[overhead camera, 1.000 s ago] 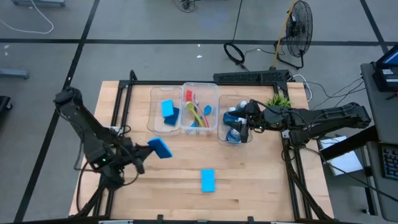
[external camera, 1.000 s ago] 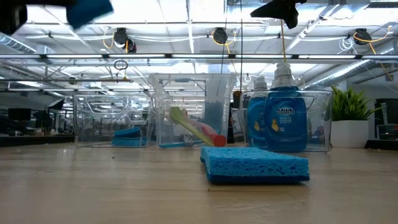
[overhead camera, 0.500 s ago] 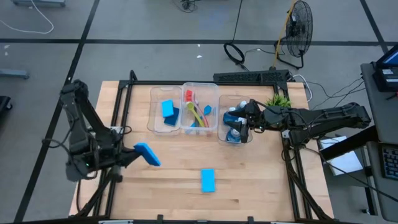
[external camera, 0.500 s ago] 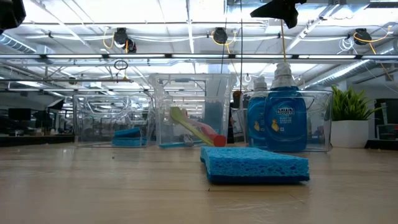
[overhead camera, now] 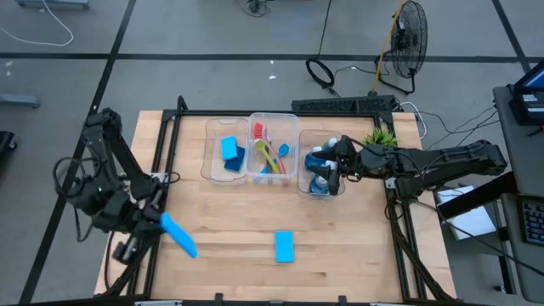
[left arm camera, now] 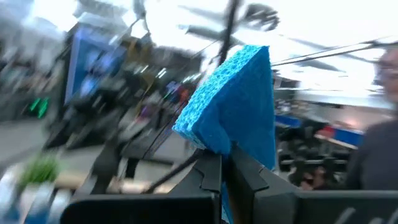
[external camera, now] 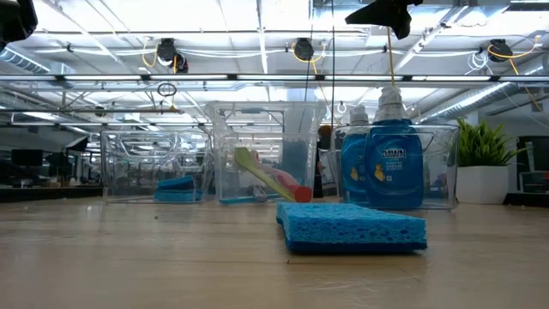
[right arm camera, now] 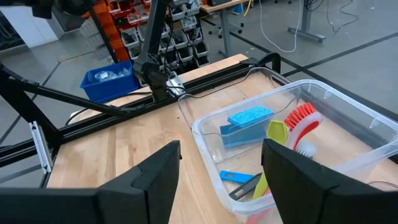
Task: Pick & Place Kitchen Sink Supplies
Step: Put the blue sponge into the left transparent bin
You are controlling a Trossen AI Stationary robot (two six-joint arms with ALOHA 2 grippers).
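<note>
Left gripper (overhead camera: 155,223) at lower left of the high view, near the bench's (overhead camera: 238,255) left edge, clamped on a blue sponge (overhead camera: 179,235); sponge held clear of the bench, tilted. Left wrist view: same sponge pinched edge-on between the fingers (left arm camera: 208,175).

Right gripper (overhead camera: 334,166) at right centre of the high view, over the right-hand bin (overhead camera: 303,183) holding blue bottles (overhead camera: 320,182); jaws apart, nothing held.

Second sponge (overhead camera: 284,246) flat on the bench, lower centre. Two more sponges (overhead camera: 231,151) in the left bin (overhead camera: 212,167). Brushes (overhead camera: 270,154) in the middle bin (overhead camera: 274,119).
</note>
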